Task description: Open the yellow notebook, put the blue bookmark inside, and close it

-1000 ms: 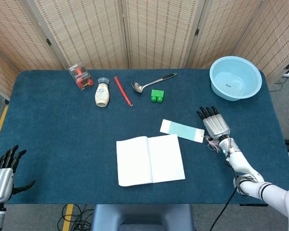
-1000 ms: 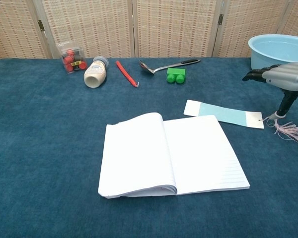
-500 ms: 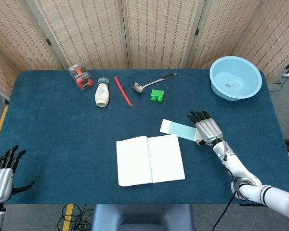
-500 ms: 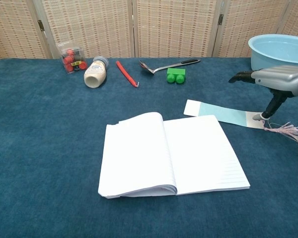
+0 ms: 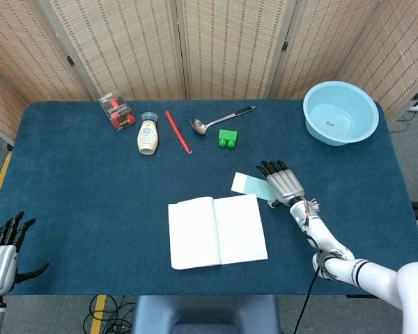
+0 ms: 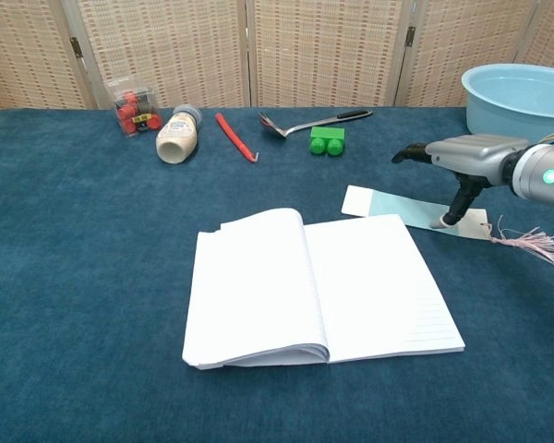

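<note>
The notebook [image 5: 217, 231] [image 6: 319, 288] lies open flat on the blue cloth, its white pages up and its yellow cover hidden. Just right of its top corner lies the pale blue bookmark [image 5: 249, 184] [image 6: 397, 207], with a pink tassel [image 6: 526, 242] at its right end. My right hand [image 5: 282, 182] [image 6: 462, 157] hovers palm-down over the bookmark's right half, fingers stretched out. Its thumb tip [image 6: 440, 221] touches the bookmark; nothing is gripped. At the table's near left corner my left hand [image 5: 1, 254] stays with fingers spread, holding nothing.
A light blue basin [image 5: 340, 111] [image 6: 517, 92] stands at the far right. Along the back lie a green block [image 5: 227, 139], a metal ladle [image 5: 221, 118], a red stick [image 5: 177, 131], a small bottle [image 5: 148, 136] and a clear box [image 5: 117, 111]. Folding screens close off the rear.
My right hand has slid left, from the tassel end of the bookmark to above its right half, and the thumb now touches the strip. The tassel has shifted a little. The left hand is still.
</note>
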Controlling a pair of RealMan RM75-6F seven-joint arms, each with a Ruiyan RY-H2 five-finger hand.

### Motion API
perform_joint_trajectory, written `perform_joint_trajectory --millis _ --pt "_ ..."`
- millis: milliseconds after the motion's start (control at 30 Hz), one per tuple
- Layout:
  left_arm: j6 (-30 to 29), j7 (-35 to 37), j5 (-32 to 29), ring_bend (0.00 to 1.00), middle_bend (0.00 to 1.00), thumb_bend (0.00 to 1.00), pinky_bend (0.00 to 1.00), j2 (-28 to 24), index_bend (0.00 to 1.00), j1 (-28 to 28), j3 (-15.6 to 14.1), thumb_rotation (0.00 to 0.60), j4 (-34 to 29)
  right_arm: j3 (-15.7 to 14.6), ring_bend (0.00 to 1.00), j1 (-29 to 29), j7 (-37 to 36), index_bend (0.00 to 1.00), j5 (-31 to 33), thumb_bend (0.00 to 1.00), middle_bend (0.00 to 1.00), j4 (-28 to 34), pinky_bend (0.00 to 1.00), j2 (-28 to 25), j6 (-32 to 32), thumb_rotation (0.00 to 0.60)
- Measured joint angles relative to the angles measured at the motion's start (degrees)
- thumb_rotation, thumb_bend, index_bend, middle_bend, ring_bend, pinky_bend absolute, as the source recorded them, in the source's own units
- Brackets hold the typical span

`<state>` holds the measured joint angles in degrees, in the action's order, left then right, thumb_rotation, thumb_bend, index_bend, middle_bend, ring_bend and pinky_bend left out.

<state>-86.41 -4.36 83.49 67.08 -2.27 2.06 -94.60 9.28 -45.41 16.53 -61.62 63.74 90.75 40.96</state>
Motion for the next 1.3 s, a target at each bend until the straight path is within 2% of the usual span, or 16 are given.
perform_joint_trajectory --millis 233,667,1100,1300 --pt "0.45 0.03 -0.24 0.04 0.04 0.07 0.15 0.01 0.15 -0.13 0.04 0.6 0.18 0.27 0.0 -1.67 2.12 0.07 3.18 0.14 0.02 -2.56 0.0 1.85 -2.28 0.6" --pt "0.65 0.16 -0.5 0.04 0.04 0.07 0.15 0.07 0.15 -0.14 0.11 0.6 0.39 0.27 0.0 -4.95 8.11 0.08 11.69 0.14 0.01 -3.49 0.0 2.49 -5.3 0.6" --pt "0.67 0.37 -0.85 0.04 0.04 0.07 0.15 0.09 0.15 0.11 0.07 0.6 0.94 -0.93 0.0 -5.93 10.79 0.08 15.55 0.16 0.01 -10.28 0.0 3.53 -5.38 0.6" --pt "0.61 0.38 -0.75 0.04 0.04 0.07 0.15 0.06 0.15 0.13 0.08 0.6 0.98 -0.82 0.0 -5.78 9.35 0.1 14.62 0.17 0.01 -6.5 0.0 1.59 -5.96 0.6"
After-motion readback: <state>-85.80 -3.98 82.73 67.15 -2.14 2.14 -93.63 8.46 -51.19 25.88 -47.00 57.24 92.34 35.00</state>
